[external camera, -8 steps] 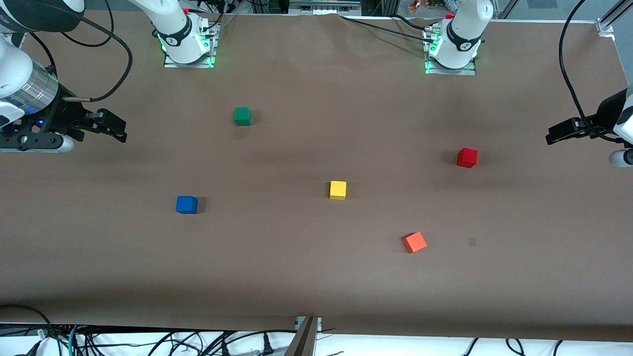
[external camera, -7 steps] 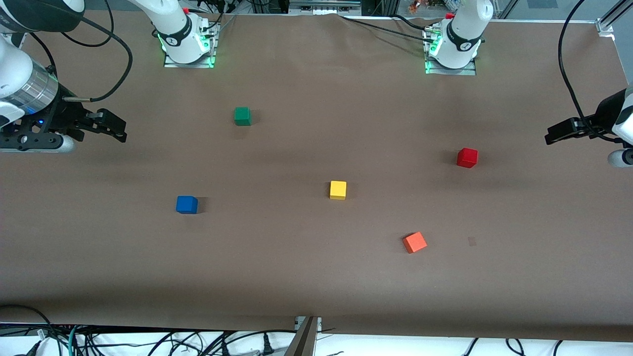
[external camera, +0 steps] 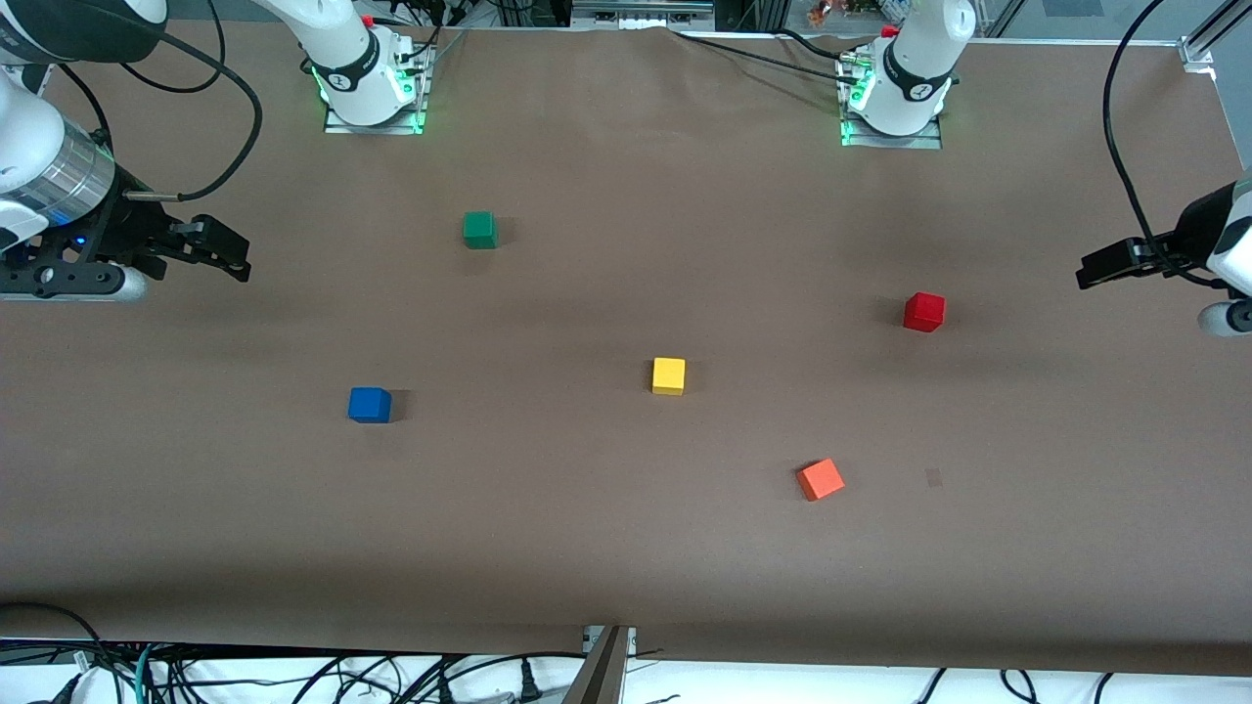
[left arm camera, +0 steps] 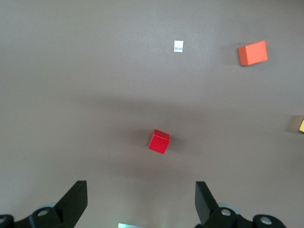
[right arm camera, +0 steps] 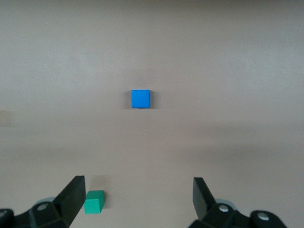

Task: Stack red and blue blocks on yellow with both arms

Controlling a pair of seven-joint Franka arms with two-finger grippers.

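Observation:
The yellow cube sits near the table's middle. The red cube lies toward the left arm's end; it also shows in the left wrist view. The blue cube lies toward the right arm's end; it also shows in the right wrist view. My left gripper hangs open and empty above the table at the left arm's end. My right gripper hangs open and empty above the right arm's end. All five cubes rest apart on the brown table.
A green cube lies closer to the arm bases; it shows in the right wrist view. An orange cube lies nearer the front camera than the yellow cube; it shows in the left wrist view. Cables hang past the table's front edge.
My left gripper has shifted very slightly. The right arm and all cubes have not moved.

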